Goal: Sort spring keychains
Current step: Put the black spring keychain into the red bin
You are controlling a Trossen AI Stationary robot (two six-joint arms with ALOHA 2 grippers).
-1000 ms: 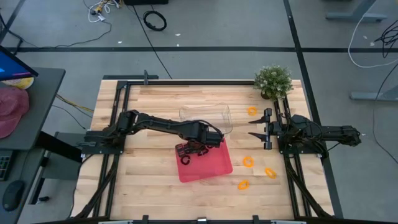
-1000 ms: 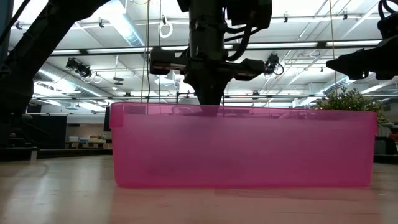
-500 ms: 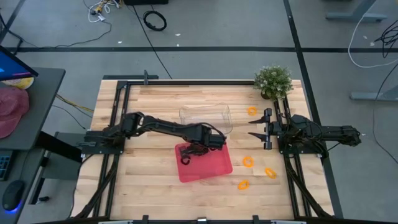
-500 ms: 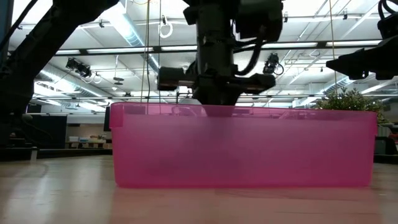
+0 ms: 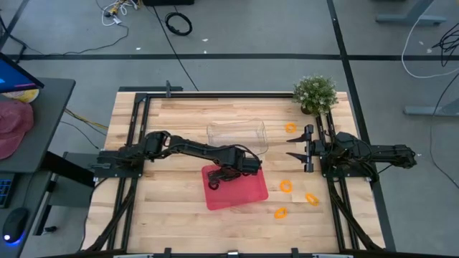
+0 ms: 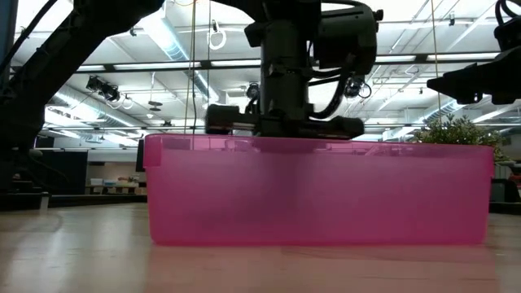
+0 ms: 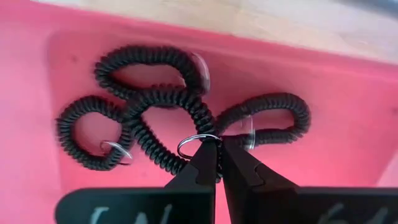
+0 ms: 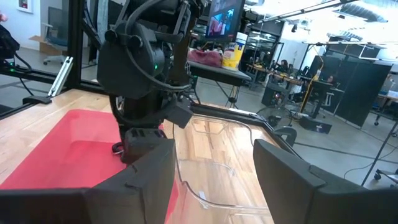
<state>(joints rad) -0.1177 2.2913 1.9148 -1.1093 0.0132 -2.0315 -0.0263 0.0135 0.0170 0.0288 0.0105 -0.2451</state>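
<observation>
Two dark jointed arms; black wedge-shaped claw fingers (image 7: pixel 245 174); black cables looped at wrist.

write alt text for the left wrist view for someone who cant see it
The left gripper, its two dark fingers shut, is pinching a small metal ring on a tangle of black coiled spring keychains lying inside the red plastic tray. A strip of light wooden table shows beyond the tray's rim.
</observation>
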